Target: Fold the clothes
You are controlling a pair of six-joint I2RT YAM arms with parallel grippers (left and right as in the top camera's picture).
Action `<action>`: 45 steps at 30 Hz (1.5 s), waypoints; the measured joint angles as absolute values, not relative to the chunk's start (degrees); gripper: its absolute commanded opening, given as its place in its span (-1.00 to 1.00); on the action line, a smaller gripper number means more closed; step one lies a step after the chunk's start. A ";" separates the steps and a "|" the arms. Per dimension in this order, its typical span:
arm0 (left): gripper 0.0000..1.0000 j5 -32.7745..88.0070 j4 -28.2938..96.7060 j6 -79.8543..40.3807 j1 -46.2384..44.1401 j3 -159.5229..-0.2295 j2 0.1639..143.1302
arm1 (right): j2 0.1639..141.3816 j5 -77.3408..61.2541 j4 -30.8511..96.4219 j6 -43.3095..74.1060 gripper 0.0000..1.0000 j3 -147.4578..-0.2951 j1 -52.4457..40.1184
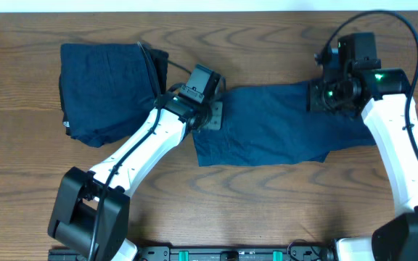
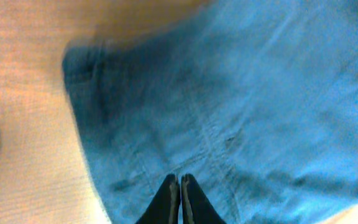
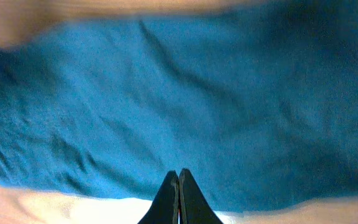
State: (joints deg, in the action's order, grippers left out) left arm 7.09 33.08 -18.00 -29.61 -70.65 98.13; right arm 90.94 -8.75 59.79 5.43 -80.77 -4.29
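navy garment [image 1: 267, 127] lies flat mid-table, folded bundle [image 1: 100, 90] at far left, apart from it. L gripper [image 2: 179, 179] closed tight, tips above garment's left part; R gripper [image 3: 178, 173] likewise closed, above its right end. neither pinches cloth. wood table [image 1: 281, 210] underneath.

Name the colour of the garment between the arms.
Garment: dark navy blue, best seen overhead.

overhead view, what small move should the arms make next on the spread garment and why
Probably open and lower both grippers to grasp the cloth: the left gripper and right gripper are shut above opposite ends of the spread garment, which lies flat, so grasping it would start the fold.
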 measured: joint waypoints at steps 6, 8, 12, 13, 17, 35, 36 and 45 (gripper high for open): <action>-0.88 7.11 41.06 -18.61 -29.61 -70.61 98.19 | 91.55 -5.45 59.88 7.88 -0.98 -73.34 -0.71; -0.88 7.14 42.85 -18.68 -29.61 -70.63 98.19 | 91.57 -3.84 57.60 9.21 -0.97 -69.60 0.23; -0.88 7.16 43.92 -18.94 -29.61 -70.61 98.19 | 91.68 -2.07 48.49 10.83 -0.95 -60.97 1.83; -0.88 7.14 43.88 -19.07 -29.61 -70.57 98.19 | 91.77 -1.76 44.97 11.16 -0.93 -58.28 2.35; -0.88 7.16 43.88 -19.29 -29.61 -70.43 98.19 | 92.20 -1.23 39.51 11.77 -0.95 -52.03 4.12; -0.88 7.11 44.97 -19.49 -29.50 -69.87 98.19 | 92.29 3.16 40.21 17.08 -0.98 -50.78 9.72; -0.88 7.11 45.01 -19.49 -29.36 -69.87 98.19 | 92.36 1.63 42.98 16.69 -0.98 -51.96 9.78; -0.88 7.11 44.97 -19.51 -28.93 -69.84 98.19 | 92.36 -1.74 45.78 15.90 -0.97 -61.10 10.85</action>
State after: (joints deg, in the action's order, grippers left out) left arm 7.11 44.97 -19.51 -28.93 -69.84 98.19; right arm 92.36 -1.74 45.78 15.90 -61.10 10.85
